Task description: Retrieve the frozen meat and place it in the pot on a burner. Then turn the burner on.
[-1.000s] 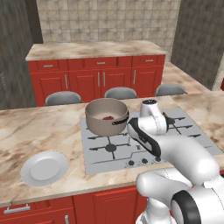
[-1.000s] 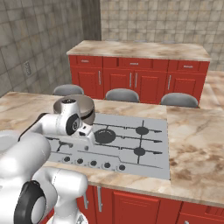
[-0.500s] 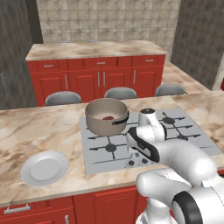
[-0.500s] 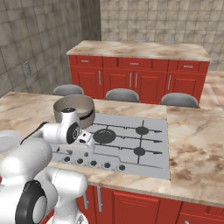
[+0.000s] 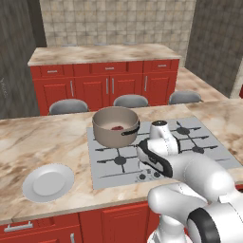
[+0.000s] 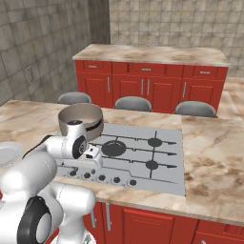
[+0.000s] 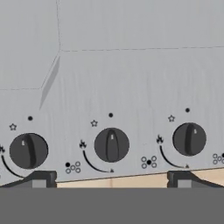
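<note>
Red cabinets [image 5: 107,88], marble counters [image 6: 212,167], grey tiled walls [image 5: 116,21].

We see the pot [image 5: 115,126] on the cooktop's [image 5: 190,149] back-left burner, w/ the frozen meat [image 5: 116,127] inside. Plate [image 5: 48,182] sits on counter [image 5: 42,137] left of cooktop. Knobs [image 7: 111,145] run along cooktop's front edge; stools [image 5: 130,100] behind the counter.

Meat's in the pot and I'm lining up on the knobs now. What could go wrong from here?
Wrong knob: the hand view shows three near-identical knobs, and the gripper straddles the middle knob. Which one feeds the burner under the pot cannot be read, so check the dot diagrams first.

Missed grip: the fingertips stand wide open, short of the knob, and may slip off it.

The meat stays frozen if another burner lights.
</note>
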You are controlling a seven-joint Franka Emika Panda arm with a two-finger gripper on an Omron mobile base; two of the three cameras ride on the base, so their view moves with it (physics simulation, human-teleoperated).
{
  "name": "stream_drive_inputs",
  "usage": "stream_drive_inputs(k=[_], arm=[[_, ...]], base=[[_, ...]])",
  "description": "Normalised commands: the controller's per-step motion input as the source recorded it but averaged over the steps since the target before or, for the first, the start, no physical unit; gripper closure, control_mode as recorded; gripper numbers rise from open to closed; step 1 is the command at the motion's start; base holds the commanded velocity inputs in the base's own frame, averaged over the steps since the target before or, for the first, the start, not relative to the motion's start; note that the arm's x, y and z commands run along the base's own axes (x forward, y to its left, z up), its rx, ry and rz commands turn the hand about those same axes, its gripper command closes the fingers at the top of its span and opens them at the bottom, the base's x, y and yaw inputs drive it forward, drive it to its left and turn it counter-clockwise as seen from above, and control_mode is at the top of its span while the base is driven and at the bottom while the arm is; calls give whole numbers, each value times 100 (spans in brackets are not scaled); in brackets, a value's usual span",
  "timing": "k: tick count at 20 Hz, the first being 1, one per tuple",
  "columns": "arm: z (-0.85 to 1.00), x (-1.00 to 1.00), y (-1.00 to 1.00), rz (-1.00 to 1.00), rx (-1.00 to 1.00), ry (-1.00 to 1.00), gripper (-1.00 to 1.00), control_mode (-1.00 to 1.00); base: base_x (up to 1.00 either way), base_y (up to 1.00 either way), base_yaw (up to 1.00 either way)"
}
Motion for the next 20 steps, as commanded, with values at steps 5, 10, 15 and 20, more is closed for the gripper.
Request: stream_drive_inputs(k=[5, 10, 15, 20], arm=[[-21, 1, -22, 0, 0, 0, -100, -100], [-44, 0, -4, 0, 0, -6, -100, -100], [-35, 0, 7, 0, 0, -6, -100, -100], [-28, -9, 3, 0, 0, 0, -100, -100]], base=[[0, 0, 0], [0, 0, 0], [0, 0, 0], [0, 0, 0]])
